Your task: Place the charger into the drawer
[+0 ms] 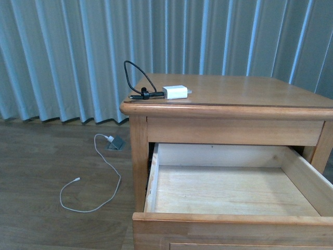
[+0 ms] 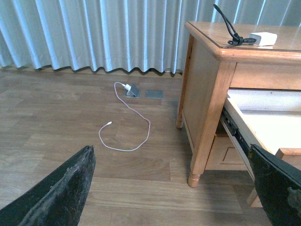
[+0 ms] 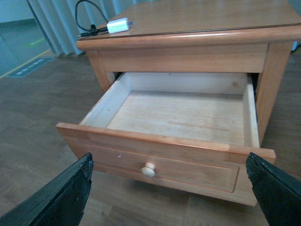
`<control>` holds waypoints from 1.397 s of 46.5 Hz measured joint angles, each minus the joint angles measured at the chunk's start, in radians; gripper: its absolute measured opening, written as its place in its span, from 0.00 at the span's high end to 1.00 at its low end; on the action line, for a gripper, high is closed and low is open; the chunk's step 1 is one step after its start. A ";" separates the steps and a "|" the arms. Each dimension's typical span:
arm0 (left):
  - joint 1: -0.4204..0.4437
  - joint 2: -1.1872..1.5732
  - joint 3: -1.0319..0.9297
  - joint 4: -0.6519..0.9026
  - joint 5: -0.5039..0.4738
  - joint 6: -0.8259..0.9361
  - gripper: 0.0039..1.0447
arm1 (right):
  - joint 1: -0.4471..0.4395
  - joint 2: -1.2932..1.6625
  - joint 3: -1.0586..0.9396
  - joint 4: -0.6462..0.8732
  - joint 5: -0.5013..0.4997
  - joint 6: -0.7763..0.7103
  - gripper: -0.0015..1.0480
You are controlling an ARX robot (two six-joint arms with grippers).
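Note:
The charger (image 1: 175, 92), a small white block with a black looped cable, lies on the nightstand top near its front left corner; it also shows as the charger (image 2: 262, 38) and the charger (image 3: 117, 25). Below it the drawer (image 1: 229, 221) is pulled far out, its pale interior bare. In the right wrist view the drawer (image 3: 164, 157) and its round knob (image 3: 148, 170) lie just ahead of my open right gripper (image 3: 171, 193). My left gripper (image 2: 174, 188) is open over the floor to the left of the nightstand, holding nothing. Neither arm shows in the front view.
A white charger with a long white cable (image 1: 99, 177) trails across the wood floor from a floor socket (image 1: 115, 143) left of the nightstand. Pale curtains (image 1: 67, 57) hang behind. The nightstand's front left leg (image 2: 197, 155) stands close to my left gripper.

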 joint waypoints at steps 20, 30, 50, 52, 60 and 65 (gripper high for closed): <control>0.000 0.000 0.000 0.000 0.000 0.000 0.06 | 0.200 -0.236 -0.122 0.116 0.576 0.005 0.51; 0.000 0.000 0.000 0.000 0.000 0.000 0.06 | 0.352 -0.279 -0.151 0.102 0.755 0.004 0.88; 0.000 0.000 0.000 0.000 0.000 0.000 0.06 | 0.444 -0.286 -0.159 0.101 0.807 0.001 0.28; 0.000 0.000 0.000 0.000 0.000 0.000 0.06 | 0.444 -0.287 -0.159 0.101 0.807 0.001 0.21; 0.000 0.000 0.000 0.000 0.000 0.000 0.06 | 0.444 -0.287 -0.159 0.101 0.807 0.002 0.08; 0.000 0.000 0.000 0.000 0.000 0.000 0.06 | 0.444 -0.287 -0.159 0.101 0.807 0.002 0.08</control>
